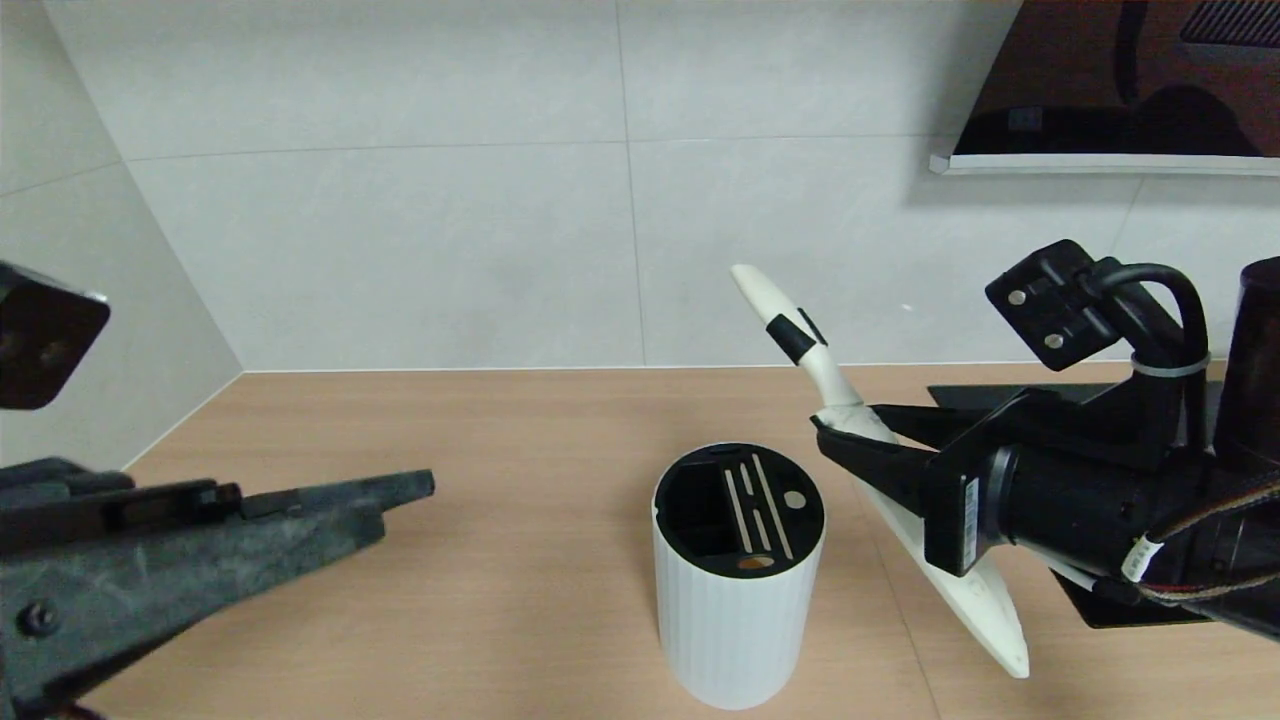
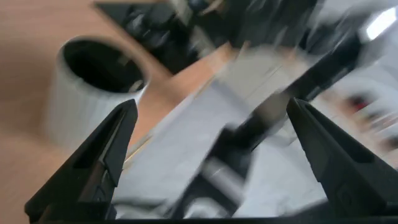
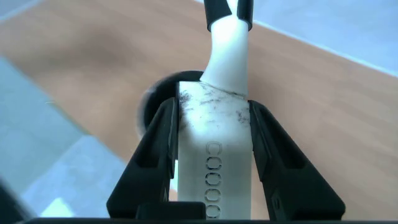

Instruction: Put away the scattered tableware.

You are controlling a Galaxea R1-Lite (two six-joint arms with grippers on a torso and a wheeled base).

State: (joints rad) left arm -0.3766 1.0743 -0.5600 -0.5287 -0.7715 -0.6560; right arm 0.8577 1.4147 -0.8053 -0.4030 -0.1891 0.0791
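My right tool [image 1: 838,428] is clamped on a long white plastic utensil with a black band [image 1: 826,372]. It grips the piece about midway, and both fingers press against its flat white sides [image 3: 214,149]. The utensil is tilted. Its banded end points up toward the tiled wall at the desk's back edge, and its broad end slants down toward the front edge. I cannot tell whether that lower tip touches the light wooden desk [image 1: 500,440]. Just beside the utensil, toward my left, a white ribbed cylindrical holder with a black slotted top [image 1: 735,600] stands upright near the middle of the front edge. It is apart from both tools. My left tool [image 1: 405,502] hangs over the left part of the desk with its fingers [image 2: 106,155] spread wide and nothing between them. It is well apart from the holder [image 2: 87,93]. A flat black slab [image 1: 960,395] lies at the desk's right edge, under my right arm.
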